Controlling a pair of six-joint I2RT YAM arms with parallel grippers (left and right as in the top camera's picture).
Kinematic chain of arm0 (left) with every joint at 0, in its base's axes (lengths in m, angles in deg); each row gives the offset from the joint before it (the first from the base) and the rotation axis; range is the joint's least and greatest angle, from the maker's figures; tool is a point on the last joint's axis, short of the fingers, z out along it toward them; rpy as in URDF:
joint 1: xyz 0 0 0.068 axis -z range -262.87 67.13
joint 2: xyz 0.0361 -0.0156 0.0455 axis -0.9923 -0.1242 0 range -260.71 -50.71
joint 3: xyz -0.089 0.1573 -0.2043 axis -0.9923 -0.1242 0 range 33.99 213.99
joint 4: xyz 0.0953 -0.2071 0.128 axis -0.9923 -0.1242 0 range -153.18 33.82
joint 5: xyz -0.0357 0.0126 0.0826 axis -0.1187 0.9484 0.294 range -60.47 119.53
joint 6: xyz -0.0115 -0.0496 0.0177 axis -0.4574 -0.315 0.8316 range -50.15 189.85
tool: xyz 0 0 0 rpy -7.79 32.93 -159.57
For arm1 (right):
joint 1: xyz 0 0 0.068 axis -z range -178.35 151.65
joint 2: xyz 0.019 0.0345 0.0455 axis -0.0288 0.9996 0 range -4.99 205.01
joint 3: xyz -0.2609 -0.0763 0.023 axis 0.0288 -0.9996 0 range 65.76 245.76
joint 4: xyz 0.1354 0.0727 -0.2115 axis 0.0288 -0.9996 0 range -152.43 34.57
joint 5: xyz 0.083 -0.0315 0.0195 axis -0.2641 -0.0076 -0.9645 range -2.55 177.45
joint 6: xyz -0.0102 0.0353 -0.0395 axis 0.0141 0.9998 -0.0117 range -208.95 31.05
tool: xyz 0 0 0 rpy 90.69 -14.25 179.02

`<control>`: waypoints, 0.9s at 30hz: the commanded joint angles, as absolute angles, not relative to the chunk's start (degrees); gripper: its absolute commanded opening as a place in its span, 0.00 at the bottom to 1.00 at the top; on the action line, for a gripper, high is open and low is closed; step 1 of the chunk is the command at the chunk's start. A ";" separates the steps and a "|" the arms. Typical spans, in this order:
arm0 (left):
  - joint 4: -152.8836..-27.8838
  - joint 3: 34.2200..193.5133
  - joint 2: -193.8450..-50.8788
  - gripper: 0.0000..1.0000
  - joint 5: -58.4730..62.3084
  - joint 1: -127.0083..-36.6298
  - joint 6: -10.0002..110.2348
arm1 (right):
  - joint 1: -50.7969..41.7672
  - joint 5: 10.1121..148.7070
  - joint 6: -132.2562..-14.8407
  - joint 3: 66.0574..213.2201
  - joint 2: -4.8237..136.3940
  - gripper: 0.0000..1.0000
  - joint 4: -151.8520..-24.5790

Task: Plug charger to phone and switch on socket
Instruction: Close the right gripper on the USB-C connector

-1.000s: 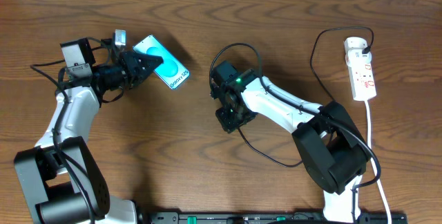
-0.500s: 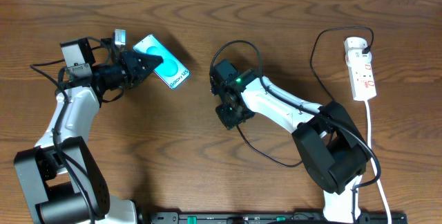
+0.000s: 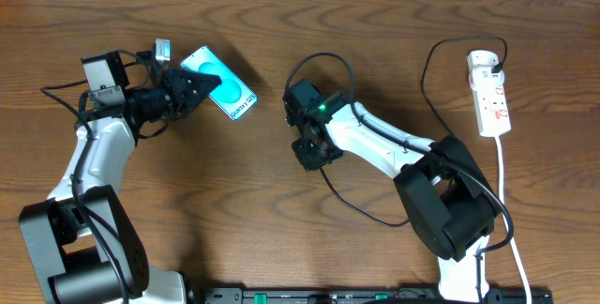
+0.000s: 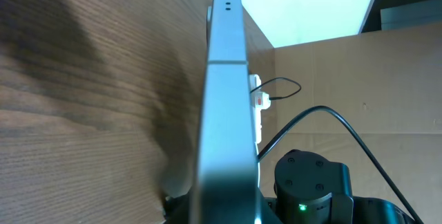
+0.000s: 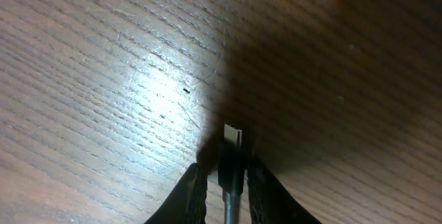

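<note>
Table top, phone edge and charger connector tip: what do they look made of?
Brown table top: wood or wood-look laminate, low sheen; fine grain lines, soft glare patch.
Slim grey-edged smartphone: frame probably satin metal, possibly coated plastic; smooth even sheen, one thin seam.
Thin black charger cable's connector tip: bright bare metal on a black, likely plastic, body.

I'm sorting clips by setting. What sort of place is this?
Probably a robotics lab test bench, not a home: a left arm and right arm at a wooden table, cardboard panels beyond it, and a phone and power strip as props.
</note>
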State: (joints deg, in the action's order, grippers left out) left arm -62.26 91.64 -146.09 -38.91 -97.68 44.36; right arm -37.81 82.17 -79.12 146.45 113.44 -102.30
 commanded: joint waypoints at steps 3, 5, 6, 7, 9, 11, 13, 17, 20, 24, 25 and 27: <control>-61.61 91.86 -145.87 0.07 -40.14 -97.76 44.25 | -38.19 80.95 -78.03 145.59 116.74 0.15 -102.56; -61.61 91.86 -145.87 0.07 -40.14 -97.76 44.25 | -38.19 79.88 -78.03 145.59 116.74 0.11 -102.54; -61.61 91.86 -145.87 0.07 -40.14 -97.76 44.25 | -38.14 79.20 -78.05 145.59 116.74 0.07 -102.52; -61.61 91.86 -145.87 0.07 -40.14 -97.76 44.23 | -38.14 78.28 -78.03 145.59 116.74 0.04 -102.52; -61.61 91.86 -145.87 0.07 -40.14 -97.76 44.23 | -38.14 77.30 -77.35 145.62 116.74 0.01 -102.39; -61.61 91.86 -145.87 0.07 -40.14 -97.76 44.16 | -38.14 76.64 -76.76 145.62 116.74 0.01 -102.30; -61.61 91.86 -145.87 0.07 -40.14 -97.76 44.07 | -38.14 76.32 -76.52 145.64 116.74 0.01 -102.21; -61.61 91.86 -145.87 0.07 -40.14 -97.76 44.07 | -38.10 76.99 -76.32 145.66 116.74 0.01 -102.32; -61.61 91.86 -145.87 0.08 -40.11 -97.76 44.07 | -38.19 80.51 -74.05 145.66 116.74 0.02 -102.48; -61.61 91.86 -145.87 0.07 -40.11 -97.76 44.10 | -38.21 84.19 -72.61 145.64 116.74 0.10 -102.85; -61.61 91.86 -145.87 0.07 -40.11 -97.76 44.07 | -38.21 85.54 -72.06 145.64 116.74 0.12 -103.09; -61.61 91.86 -145.87 0.07 -40.11 -97.76 44.07 | -38.21 87.07 -71.76 145.64 116.74 0.12 -103.61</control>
